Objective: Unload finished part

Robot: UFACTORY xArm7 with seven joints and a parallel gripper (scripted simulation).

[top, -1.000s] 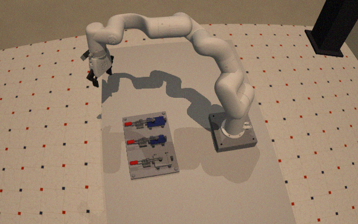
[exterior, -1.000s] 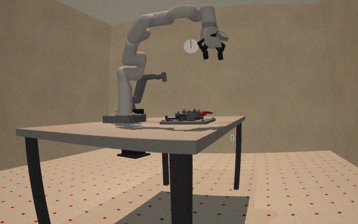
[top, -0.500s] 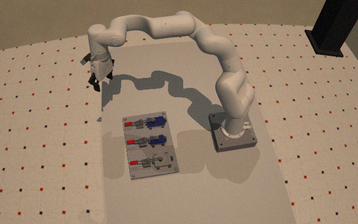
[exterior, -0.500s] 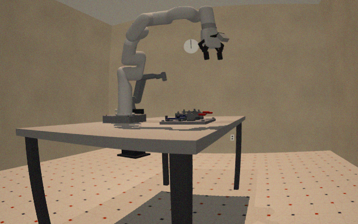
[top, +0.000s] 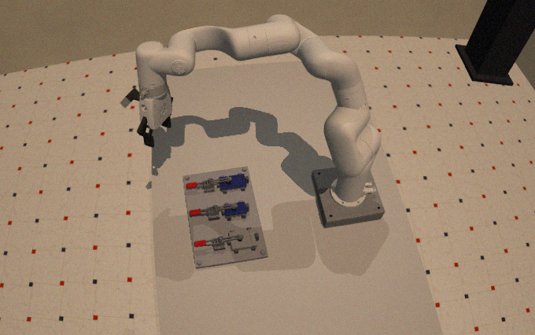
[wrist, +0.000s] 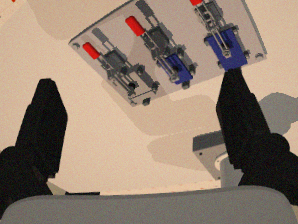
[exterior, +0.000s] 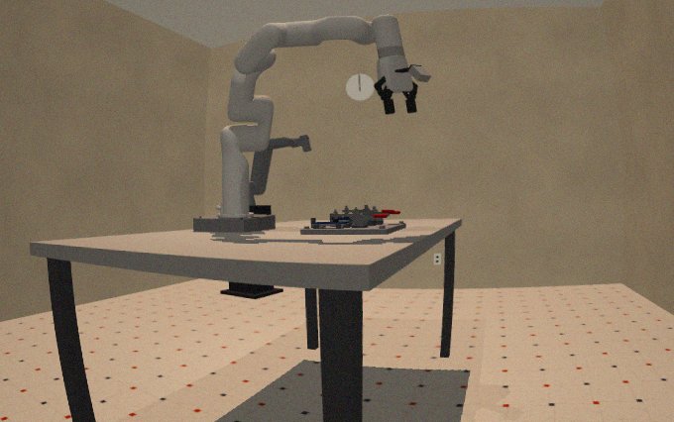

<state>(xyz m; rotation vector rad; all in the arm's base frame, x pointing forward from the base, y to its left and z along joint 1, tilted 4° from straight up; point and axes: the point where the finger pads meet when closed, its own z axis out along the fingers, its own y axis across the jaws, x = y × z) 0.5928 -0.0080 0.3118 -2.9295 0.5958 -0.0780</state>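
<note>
Sitting in an end nest of the fixture (top: 229,258) (exterior: 343,231) (wrist: 114,31), the finished part (top: 245,243) (wrist: 143,93) is grey, with the tip of its clamp (top: 218,243) (wrist: 116,62) reaching over it (whether that is locked, I cannot tell). The clamp's red handle (top: 200,243) (wrist: 91,50) points away from the part. The smaller blue blank (top: 240,211) (wrist: 183,75) occupies the middle nest, the larger blue blank (top: 238,181) (wrist: 234,55) the far end one, each beneath a clamp arm. The fixture lies on the table (top: 276,300) (exterior: 198,258) (wrist: 90,110), apart from the robot's base (top: 327,219) (exterior: 233,224) (wrist: 202,150). Well above the tabletop hangs the gripper (top: 158,133) (exterior: 399,105) (wrist: 140,92), fingers spread wide, holding nothing
</note>
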